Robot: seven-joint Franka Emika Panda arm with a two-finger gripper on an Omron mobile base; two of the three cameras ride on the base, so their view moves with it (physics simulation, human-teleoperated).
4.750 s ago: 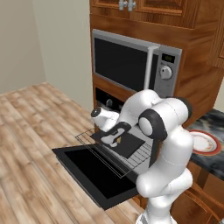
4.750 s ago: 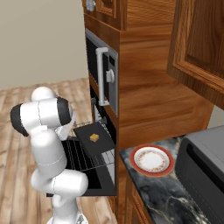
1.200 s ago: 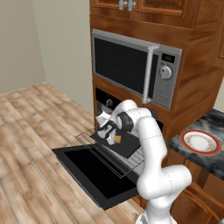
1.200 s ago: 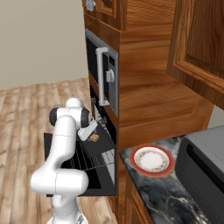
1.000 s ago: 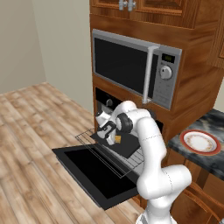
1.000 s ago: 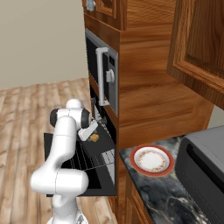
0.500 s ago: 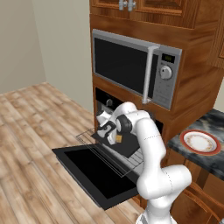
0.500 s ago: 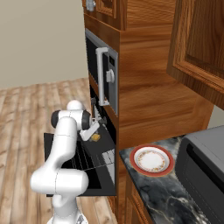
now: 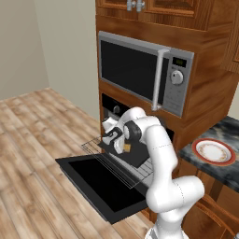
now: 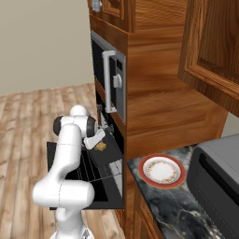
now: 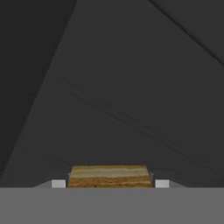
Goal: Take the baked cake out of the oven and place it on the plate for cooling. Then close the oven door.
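Right at the mouth of the black built-in oven (image 9: 122, 122), the small square golden-tan cake (image 9: 127, 147) is seen sitting on the flat dark baking tray (image 9: 135, 155), on the pulled-out wire rack (image 9: 109, 158). Compared with a second ago, the two-finger gripper (image 9: 120, 142) has been brought in tighter around it; in the hand view the cake (image 11: 109, 176) is bracketed by both tips, but whether it's actually being squeezed can't be told. The wide black glass-fronted oven door (image 9: 100, 183) is hanging open over the wooden floor (image 9: 32, 154). Off to the right of the oven, the round white red-rimmed plate (image 10: 161, 170) is parked on the dark marble counter (image 10: 175, 210), well apart from the cake.
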